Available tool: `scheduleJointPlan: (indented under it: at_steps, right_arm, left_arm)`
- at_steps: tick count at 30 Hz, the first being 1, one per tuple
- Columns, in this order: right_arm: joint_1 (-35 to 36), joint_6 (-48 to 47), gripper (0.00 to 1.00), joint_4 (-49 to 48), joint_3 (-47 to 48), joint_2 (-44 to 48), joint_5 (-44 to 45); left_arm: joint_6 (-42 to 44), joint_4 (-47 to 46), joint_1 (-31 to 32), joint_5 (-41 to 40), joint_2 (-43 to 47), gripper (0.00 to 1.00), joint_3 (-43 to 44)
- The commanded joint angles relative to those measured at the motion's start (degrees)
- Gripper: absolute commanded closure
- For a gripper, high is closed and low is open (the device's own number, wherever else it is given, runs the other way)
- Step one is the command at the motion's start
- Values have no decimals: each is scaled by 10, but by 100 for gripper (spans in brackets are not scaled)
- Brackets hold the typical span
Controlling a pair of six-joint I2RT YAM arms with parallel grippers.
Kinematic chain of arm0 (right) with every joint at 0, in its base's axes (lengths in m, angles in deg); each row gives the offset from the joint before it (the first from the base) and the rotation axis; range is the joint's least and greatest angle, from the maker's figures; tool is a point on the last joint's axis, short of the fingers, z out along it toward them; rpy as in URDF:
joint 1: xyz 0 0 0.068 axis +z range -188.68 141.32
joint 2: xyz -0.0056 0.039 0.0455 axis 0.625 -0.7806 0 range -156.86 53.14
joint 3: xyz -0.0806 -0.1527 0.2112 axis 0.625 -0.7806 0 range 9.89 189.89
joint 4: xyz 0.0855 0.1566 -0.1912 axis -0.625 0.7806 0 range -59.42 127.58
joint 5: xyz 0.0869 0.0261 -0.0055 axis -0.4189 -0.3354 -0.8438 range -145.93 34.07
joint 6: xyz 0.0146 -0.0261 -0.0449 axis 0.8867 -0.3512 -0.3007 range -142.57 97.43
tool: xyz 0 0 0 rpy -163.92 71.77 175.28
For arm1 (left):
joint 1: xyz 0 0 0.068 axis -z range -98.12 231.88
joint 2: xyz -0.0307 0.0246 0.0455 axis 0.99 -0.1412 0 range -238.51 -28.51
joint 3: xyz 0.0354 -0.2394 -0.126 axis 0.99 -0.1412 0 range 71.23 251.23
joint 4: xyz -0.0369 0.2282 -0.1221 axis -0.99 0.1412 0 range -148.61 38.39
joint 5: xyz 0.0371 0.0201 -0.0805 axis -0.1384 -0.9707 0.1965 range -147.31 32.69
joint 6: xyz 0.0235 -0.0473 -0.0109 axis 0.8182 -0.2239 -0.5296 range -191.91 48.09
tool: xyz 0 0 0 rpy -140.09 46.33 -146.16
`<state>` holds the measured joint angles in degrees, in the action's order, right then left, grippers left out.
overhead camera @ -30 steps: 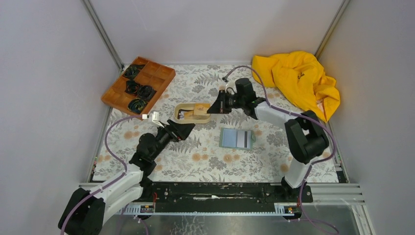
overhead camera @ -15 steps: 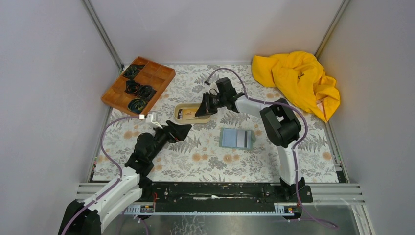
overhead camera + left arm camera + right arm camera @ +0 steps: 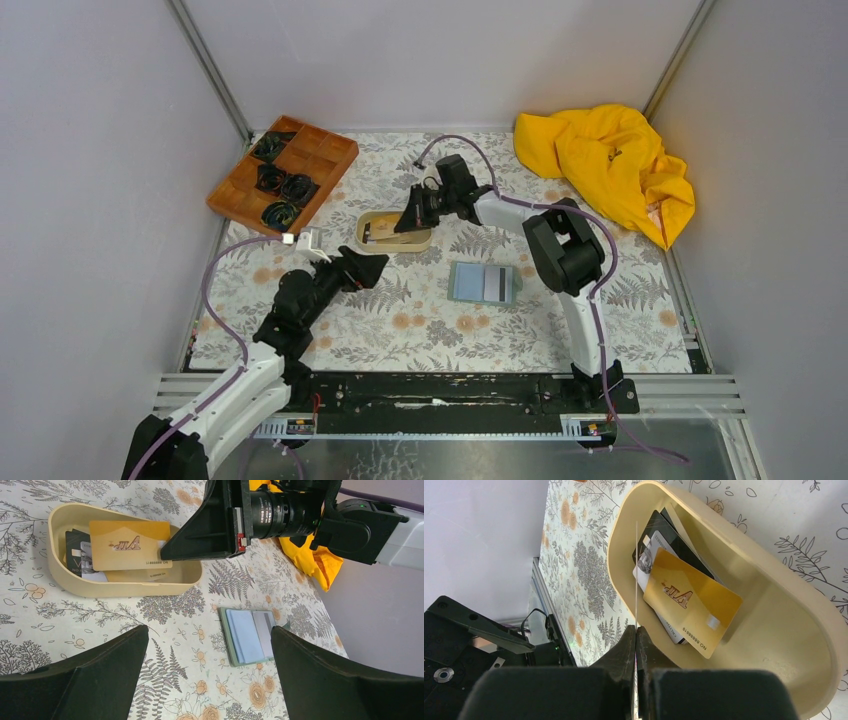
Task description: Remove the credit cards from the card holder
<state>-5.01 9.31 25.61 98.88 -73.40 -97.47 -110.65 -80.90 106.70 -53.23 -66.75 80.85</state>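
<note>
The right gripper [image 3: 636,630] has its fingers pressed flat together on a card [image 3: 127,542], a gold one (its own wrist camera shows only the thin edge). The card reaches into the beige tray [image 3: 125,587], above the other cards [image 3: 689,602] lying there: another gold one on top of whitish and black ones. Behind the fingers the wrist points left and down at the tray. The forearm runs back to the right to a raised elbow, and from there the arm drops to its base at the near right edge.

The left gripper [image 3: 378,270] has its fingers spread wide, holding nothing and touching nothing. It hangs well above the table, just near of the tray, apart from it, and aims far and right. Its arm stretches back at a slant to the base at the near left.

The holder [image 3: 483,283] lies open and flat on the table [image 3: 420,330], near and right of the tray. Its light blue panels and dark stripe face up, apart from both grippers.
</note>
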Motion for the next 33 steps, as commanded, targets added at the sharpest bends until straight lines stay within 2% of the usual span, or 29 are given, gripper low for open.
scheduleJointPlan:
  at_steps: [1,4,6,7,12,20,33]
  right_arm:
    - [1,-12,94,13,21,-4,7]
    - [2,-23,64,28,20,-1,24]
    - [2,-41,51,47,19,9,53]
    - [2,-51,49,58,19,16,63]
    - [2,-91,49,116,21,50,143]
    - [17,-130,51,197,53,40,239]
    - [47,-140,50,226,151,-39,241]
  left_arm:
    - [15,-3,-7,0,2,0,10]
    - [16,-1,-7,1,1,0,11]
    - [17,-3,-8,1,0,0,10]
    - [16,-5,-9,1,-1,0,9]
    - [15,-20,-10,9,-11,0,6]
    - [12,-31,-11,25,-17,0,6]
    - [20,-16,-13,27,-15,0,9]
